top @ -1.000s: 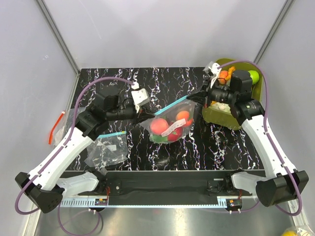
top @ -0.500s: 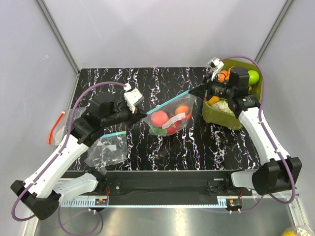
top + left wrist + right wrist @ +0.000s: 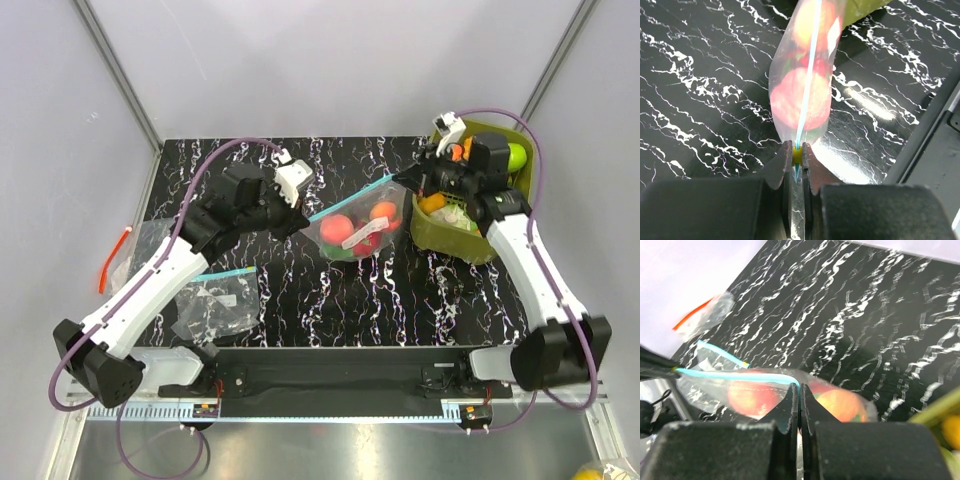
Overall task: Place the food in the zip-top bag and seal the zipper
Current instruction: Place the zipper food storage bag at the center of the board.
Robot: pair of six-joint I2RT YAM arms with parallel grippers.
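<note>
So I've got the zip-top bag (image 3: 355, 232) mid-frame, zipper (image 3: 348, 200) running lower left to upper right, left jaws pinching one end, right jaws the other.

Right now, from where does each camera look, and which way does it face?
Top external: above and behind the robot, facing down on the table; the left tool and right tool show, pinching the zip-top bag.
Left wrist: behind the left tool, facing along the zipper; its fingers show.
Right wrist: behind the right tool, facing back along it; its fingers show.
Shared: both wrist views see the food.
</note>
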